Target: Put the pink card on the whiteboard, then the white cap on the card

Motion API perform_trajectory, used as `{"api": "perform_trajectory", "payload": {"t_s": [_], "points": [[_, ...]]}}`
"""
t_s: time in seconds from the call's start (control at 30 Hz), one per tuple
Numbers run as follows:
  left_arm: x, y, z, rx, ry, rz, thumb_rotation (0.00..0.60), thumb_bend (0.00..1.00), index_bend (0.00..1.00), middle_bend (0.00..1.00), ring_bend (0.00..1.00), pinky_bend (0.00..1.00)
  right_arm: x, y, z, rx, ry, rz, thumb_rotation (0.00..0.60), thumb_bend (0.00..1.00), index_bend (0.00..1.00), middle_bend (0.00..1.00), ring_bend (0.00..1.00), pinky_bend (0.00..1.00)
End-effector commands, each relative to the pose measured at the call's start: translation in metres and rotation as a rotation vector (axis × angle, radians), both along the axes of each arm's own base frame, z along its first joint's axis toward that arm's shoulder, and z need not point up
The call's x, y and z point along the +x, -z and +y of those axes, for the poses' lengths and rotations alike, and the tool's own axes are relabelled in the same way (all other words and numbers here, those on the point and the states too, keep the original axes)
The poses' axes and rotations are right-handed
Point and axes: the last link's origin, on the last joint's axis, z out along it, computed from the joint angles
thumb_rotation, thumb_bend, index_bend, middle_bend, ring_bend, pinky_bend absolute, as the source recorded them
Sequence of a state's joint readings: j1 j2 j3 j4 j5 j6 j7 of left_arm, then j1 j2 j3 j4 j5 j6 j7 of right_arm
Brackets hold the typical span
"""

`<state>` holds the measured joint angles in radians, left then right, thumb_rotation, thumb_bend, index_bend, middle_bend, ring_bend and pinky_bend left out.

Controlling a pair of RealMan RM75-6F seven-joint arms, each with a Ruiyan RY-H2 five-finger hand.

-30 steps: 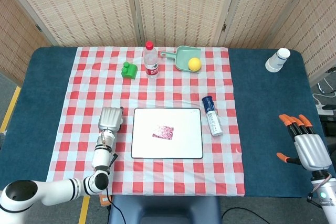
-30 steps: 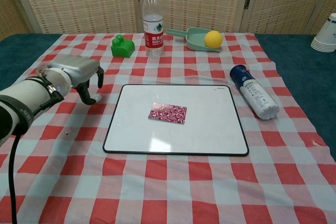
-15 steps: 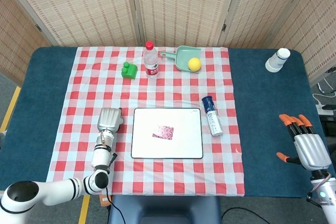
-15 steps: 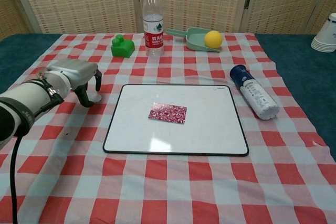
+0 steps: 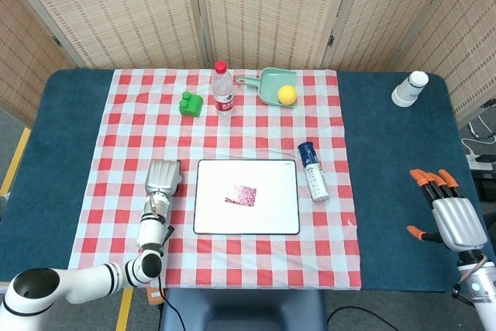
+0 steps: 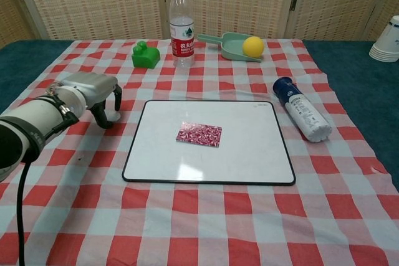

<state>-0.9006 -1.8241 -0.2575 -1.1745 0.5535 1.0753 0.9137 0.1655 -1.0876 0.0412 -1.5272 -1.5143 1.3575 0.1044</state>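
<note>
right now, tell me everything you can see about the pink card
The pink card is a small, flat rectangle with a mottled pink, red and white pattern. It lies face up near the middle of the whiteboard, turned slightly askew to the board's edges. It looks thin, like paper or plastic. Only the board touches it: nothing rests on top, and the left hand sits off the board's left side on the checked cloth.

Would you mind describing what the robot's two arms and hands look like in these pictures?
The left arm is white with black joint bands and a thin black cable; its left hand has a silver-grey metallic back and dark fingers. The right hand has a pale silver-white back, orange fingertips, and a white wrist.
</note>
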Motion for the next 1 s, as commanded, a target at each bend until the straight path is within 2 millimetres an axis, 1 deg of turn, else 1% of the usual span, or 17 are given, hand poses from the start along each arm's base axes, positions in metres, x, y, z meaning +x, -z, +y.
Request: {"api": "perform_trajectory", "payload": {"t_s": [0.03,0.33,0.63,0.83,1.0], "points": [[0.0002,0.001,0.0005,-0.004,0.0,0.005,0.6,0.3,0.43,1.0,1.0,1.0,-0.0001,-0.0005,-0.0001,-0.002,0.0,-0.001,0.6,0.0,0.0,0.1,0.0,0.0],[0.0011,0.0044,0.0022,-0.011,-0.002,0.012,0.6,0.3,0.44,1.0,1.0,1.0,-0.0005,-0.0011,-0.0007,-0.008,0.003,-0.003,0.6,0.0,0.0,0.1,0.0,0.0],[0.0012,0.0002,0.0038,-0.001,0.0,0.015,0.6,0.31,0.49,1.0,1.0,1.0,-0.0006,-0.0008,-0.0013,-0.009,0.005,-0.004,0.6,0.0,0.0,0.1,0.0,0.0],[-0.0006,0.0003,0.0036,-0.003,-0.005,0.018,0.6,0.31,0.5,1.0,1.0,1.0,-0.0004,-0.0005,-0.0012,-0.01,0.005,-0.004,0.6,0.0,0.0,0.1,0.0,0.0],[0.0059,-0.0036,0.0045,0.005,0.013,0.01,0.6,0.31,0.5,1.0,1.0,1.0,-0.0004,-0.0001,-0.0019,-0.008,0.006,-0.005,0.6,0.0,0.0,0.1,0.0,0.0]]}}
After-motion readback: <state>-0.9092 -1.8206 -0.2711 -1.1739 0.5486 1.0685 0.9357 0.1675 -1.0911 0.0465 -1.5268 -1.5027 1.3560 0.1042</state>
